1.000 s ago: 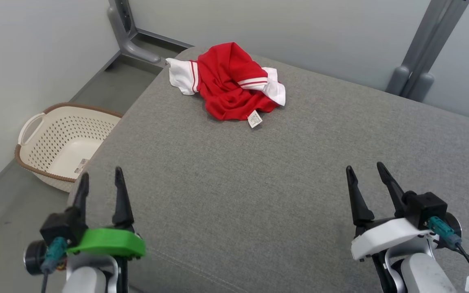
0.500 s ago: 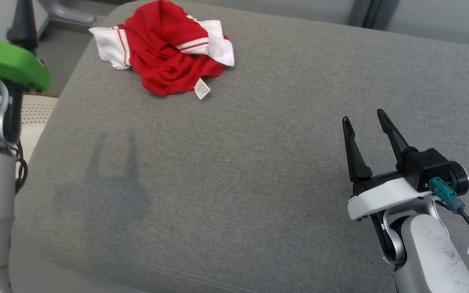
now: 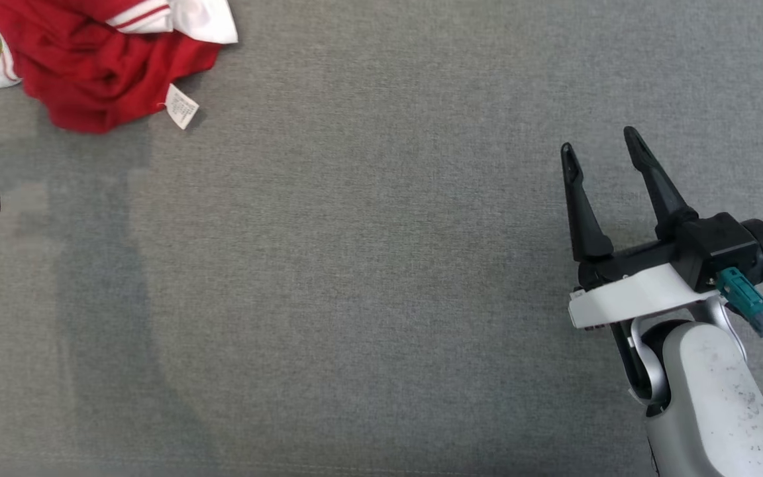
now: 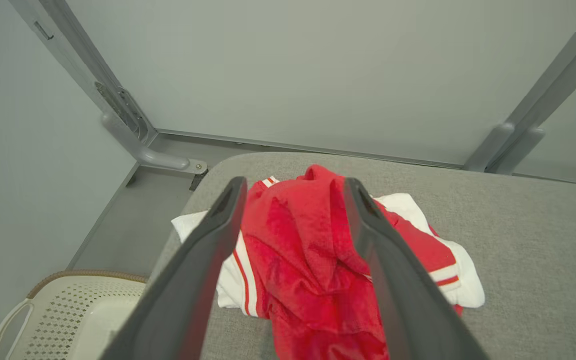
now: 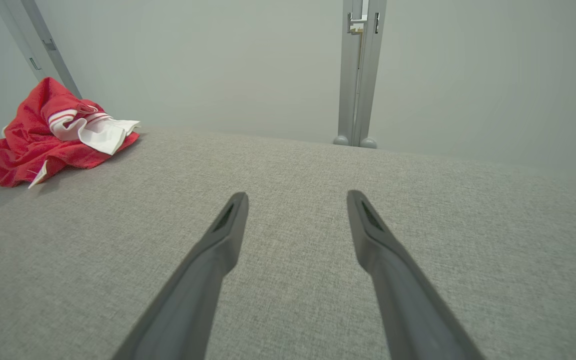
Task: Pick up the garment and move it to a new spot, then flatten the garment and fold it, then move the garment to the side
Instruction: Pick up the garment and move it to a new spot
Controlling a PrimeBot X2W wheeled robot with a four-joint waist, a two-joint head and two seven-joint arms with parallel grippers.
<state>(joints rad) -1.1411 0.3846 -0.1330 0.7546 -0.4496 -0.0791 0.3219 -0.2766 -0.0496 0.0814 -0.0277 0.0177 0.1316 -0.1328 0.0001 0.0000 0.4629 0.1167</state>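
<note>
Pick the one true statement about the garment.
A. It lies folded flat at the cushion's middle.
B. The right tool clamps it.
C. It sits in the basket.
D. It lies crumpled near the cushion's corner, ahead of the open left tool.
D: the red and white garment lies bunched by a corner of the grey cushion, framed between the left tool's spread fingers.
</note>
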